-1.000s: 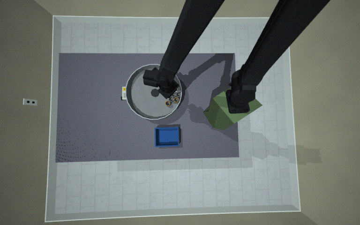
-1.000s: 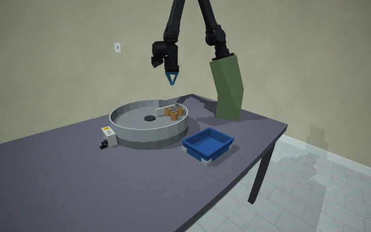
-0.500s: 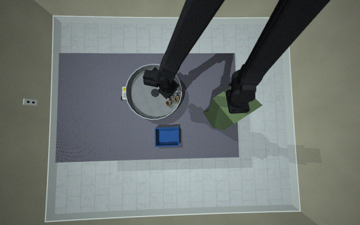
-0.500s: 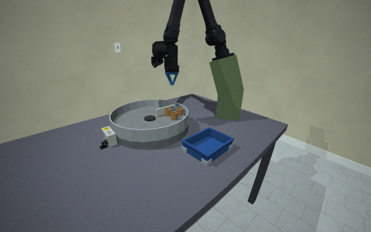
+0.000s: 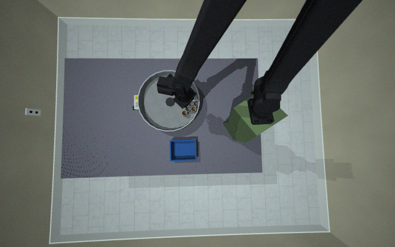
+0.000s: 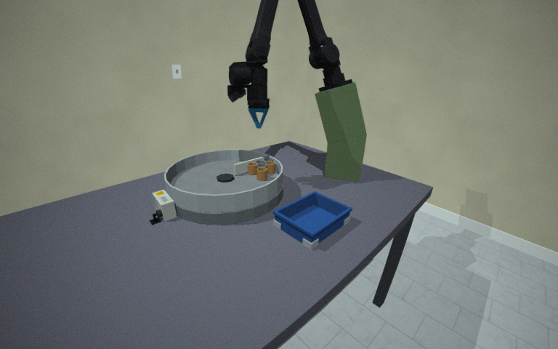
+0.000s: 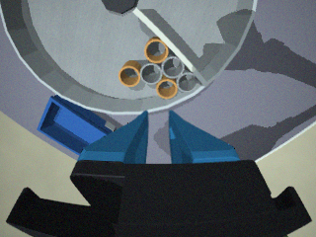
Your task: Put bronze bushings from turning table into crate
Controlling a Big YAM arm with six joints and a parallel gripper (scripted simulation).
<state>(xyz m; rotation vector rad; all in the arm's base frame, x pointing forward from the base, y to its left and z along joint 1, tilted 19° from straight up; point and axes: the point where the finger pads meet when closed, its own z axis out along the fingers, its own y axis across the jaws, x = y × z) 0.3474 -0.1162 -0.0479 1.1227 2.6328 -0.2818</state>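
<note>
The grey turning table (image 6: 224, 181) stands on the table top. Three bronze bushings (image 7: 130, 75) (image 7: 156, 49) (image 7: 166, 89) stand upright in a tight cluster with steel bushings (image 7: 173, 66) near the table's rim, against a white bar (image 7: 165, 39). The cluster also shows in the exterior view (image 6: 261, 173) and from above (image 5: 184, 112). My gripper (image 6: 258, 123) hangs high above the turning table, near the cluster, pointing down. Its blue fingers stand a little apart with nothing between them. The blue crate (image 6: 312, 216) is empty, in front of the turning table.
A green block (image 6: 341, 131) is on the end of the second arm at the back right. A small white box with a yellow label (image 6: 163, 203) sits against the turning table's left side. The crate (image 5: 183, 150) lies near the table's front.
</note>
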